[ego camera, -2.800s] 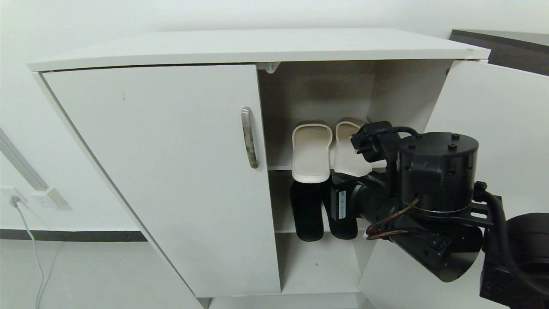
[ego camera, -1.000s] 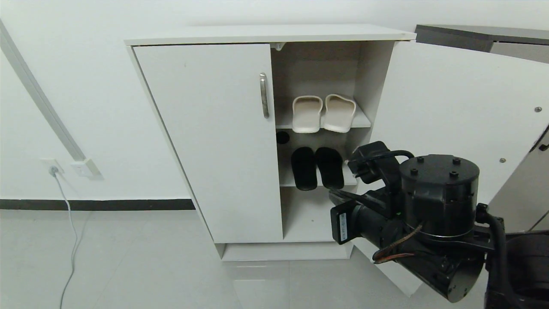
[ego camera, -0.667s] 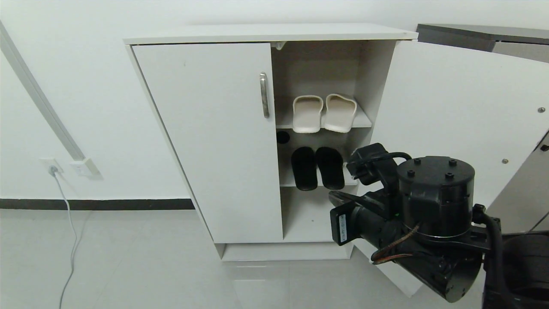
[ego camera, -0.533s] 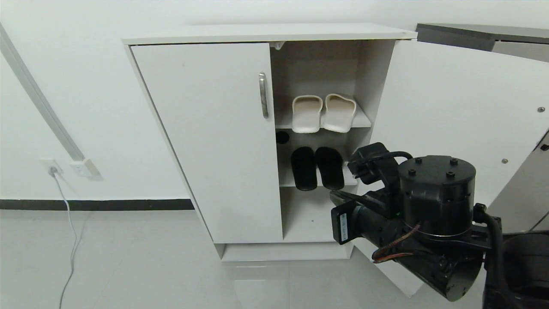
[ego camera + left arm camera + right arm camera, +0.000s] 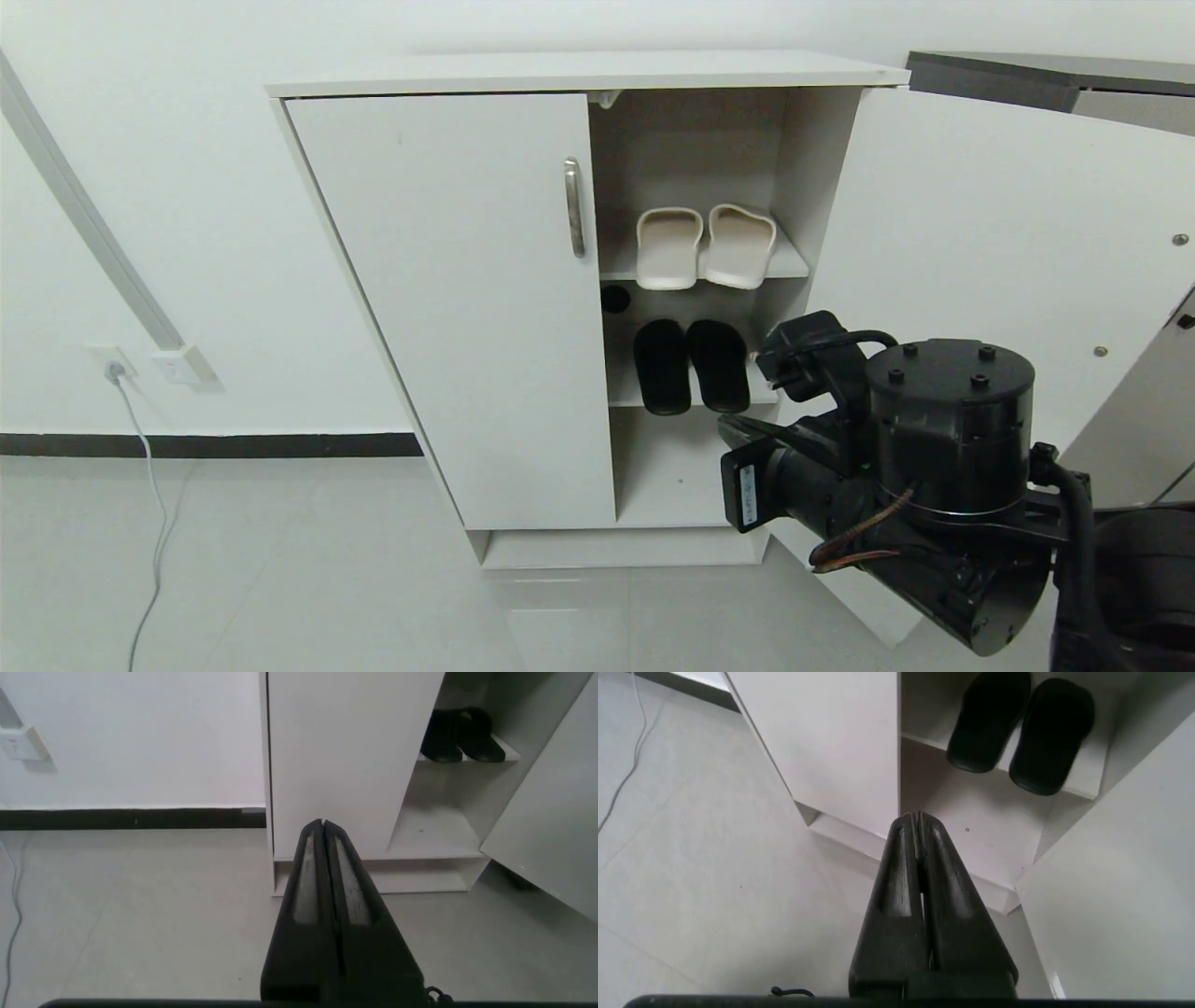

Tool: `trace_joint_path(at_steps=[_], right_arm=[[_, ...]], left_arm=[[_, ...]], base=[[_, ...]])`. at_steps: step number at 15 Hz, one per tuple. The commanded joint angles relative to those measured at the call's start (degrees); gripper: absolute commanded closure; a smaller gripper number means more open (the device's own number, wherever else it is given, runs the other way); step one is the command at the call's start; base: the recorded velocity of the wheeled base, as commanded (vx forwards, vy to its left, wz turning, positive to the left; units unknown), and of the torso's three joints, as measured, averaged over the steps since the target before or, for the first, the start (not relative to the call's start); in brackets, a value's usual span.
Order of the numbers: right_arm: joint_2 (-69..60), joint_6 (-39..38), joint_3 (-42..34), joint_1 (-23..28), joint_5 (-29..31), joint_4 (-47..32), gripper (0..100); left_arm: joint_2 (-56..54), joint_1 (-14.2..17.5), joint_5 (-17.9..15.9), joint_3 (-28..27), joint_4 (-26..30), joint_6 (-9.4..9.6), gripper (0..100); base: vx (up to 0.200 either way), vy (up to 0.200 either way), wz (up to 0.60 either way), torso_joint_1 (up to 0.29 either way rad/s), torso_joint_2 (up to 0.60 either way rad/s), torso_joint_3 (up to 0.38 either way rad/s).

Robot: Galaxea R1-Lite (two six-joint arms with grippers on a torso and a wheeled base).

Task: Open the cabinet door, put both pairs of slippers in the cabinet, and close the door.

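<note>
The white cabinet (image 5: 579, 71) stands against the wall, its left door (image 5: 448, 280) closed and its right door (image 5: 990, 233) swung wide open. White slippers (image 5: 705, 247) lie side by side on the upper shelf, and black slippers (image 5: 691, 366) on the shelf below. The black slippers (image 5: 1018, 728) also show beyond my right gripper (image 5: 920, 819), which is shut on nothing and hangs over the floor in front of the cabinet's base. My right arm (image 5: 943, 420) is low at the right, just before the open door. My left gripper (image 5: 322, 826) is shut and empty, farther back above the floor tiles.
A wall outlet (image 5: 112, 366) with a cable trailing down to the floor sits left of the cabinet. A grey unit (image 5: 1055, 79) stands behind the open door at the far right. Bare tiled floor (image 5: 327, 579) stretches in front and to the left.
Since 2.8 s ago the camera has backed away from the cabinet and my right arm has come out of the opening. Over the last second nothing has visibly moved.
</note>
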State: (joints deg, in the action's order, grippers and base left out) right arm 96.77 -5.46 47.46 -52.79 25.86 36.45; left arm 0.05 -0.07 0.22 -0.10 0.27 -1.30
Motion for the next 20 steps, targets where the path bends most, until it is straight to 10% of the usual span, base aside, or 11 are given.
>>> trace_joint_path(at_steps=[1,20], right_arm=[[0.1,0.0,0.0,0.0,0.0,0.0,100],[0.1,0.3,0.0,0.0,0.2,-0.1,100]], left_arm=[[0.0,0.0,0.0,0.0,0.0,-0.01,100],[0.0,0.0,0.0,0.0,0.0,-0.01,100]], base=[[0.0,0.0,0.0,0.0,0.0,0.0],[0.0,0.0,0.0,0.066,-0.34,-0.273]])
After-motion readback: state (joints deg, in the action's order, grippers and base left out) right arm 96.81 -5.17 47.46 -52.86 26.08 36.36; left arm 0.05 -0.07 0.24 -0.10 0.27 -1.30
